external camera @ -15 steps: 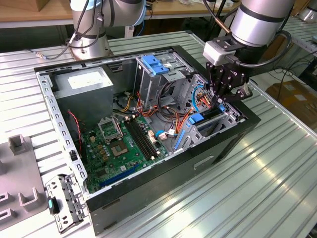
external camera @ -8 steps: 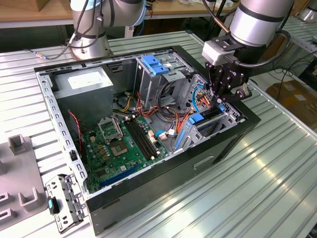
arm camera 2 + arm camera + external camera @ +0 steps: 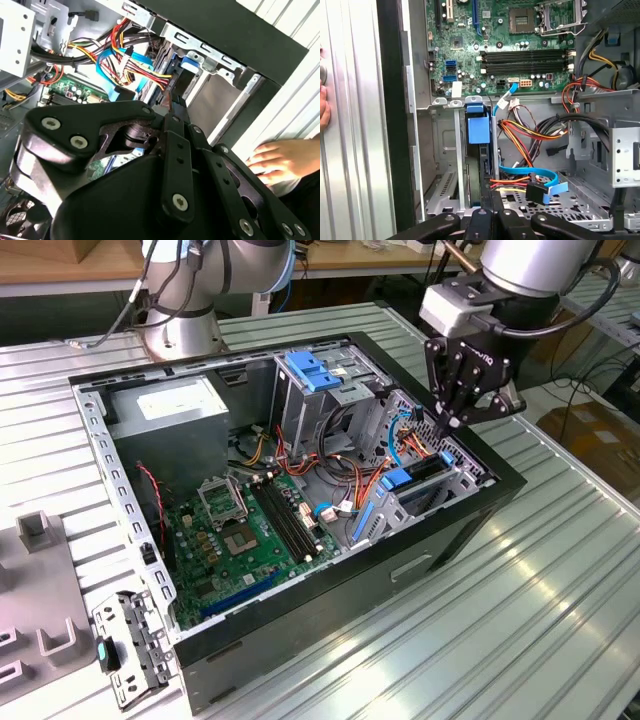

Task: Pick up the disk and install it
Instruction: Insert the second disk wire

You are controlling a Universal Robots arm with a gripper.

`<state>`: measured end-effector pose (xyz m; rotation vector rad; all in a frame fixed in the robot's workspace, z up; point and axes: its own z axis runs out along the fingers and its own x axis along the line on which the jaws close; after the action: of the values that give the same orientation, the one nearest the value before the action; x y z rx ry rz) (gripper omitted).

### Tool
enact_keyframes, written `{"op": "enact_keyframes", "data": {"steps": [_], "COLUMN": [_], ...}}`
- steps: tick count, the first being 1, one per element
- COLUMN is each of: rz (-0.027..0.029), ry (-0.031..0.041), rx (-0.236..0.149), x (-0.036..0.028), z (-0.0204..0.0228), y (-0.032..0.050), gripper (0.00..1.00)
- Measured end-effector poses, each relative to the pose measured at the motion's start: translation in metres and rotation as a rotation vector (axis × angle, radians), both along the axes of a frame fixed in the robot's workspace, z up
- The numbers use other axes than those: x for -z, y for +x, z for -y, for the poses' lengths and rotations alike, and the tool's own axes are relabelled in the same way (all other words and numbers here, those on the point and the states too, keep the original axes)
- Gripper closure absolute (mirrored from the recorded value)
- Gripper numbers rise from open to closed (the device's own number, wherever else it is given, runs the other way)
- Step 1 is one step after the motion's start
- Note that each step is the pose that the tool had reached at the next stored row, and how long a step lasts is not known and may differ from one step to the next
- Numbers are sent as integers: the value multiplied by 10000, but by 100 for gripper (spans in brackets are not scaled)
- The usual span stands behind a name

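Note:
The disk (image 3: 420, 472) stands on edge in a slot of the drive bay at the open computer case's (image 3: 480, 520) corner on the exterior view's right. Its blue plastic bracket (image 3: 476, 129) faces the motherboard, and the bracket also appears in the second wrist view (image 3: 191, 61). My gripper (image 3: 447, 425) hangs just above the disk's end farthest from the bracket. Its black fingers (image 3: 172, 107) are shut together with nothing between them. I cannot tell whether the tips touch the disk.
The case holds a green motherboard (image 3: 250, 530), a grey power supply (image 3: 170, 410), a metal cage with a blue handle (image 3: 315, 375) and loose coloured cables (image 3: 530, 132). A person's hand (image 3: 275, 160) rests on the table beside the case. Grey fixtures (image 3: 40, 530) sit at the exterior view's left.

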<state>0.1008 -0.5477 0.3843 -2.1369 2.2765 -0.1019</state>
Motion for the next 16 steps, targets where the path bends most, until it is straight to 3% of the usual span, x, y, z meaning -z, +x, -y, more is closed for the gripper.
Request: {"op": "enact_keyframes", "data": {"steps": [5,7,8,12,13,14,16], "rz": [-4,-24,-64,-305,-429,-587,-775], "ry": [-2,-5,-8,-92,-113,-155,-342], "rx": [-3,-2,-1,-1,-2,-1,3], "x": [-21,-46,-56,-109,-120,-121,-121], "z": [-33,-62,-85,-194,-233,-303,-396], "y": [-51,-52,-53,-51,-45,-26,5], "gripper": [89,89,89,89,89,89,89]}}
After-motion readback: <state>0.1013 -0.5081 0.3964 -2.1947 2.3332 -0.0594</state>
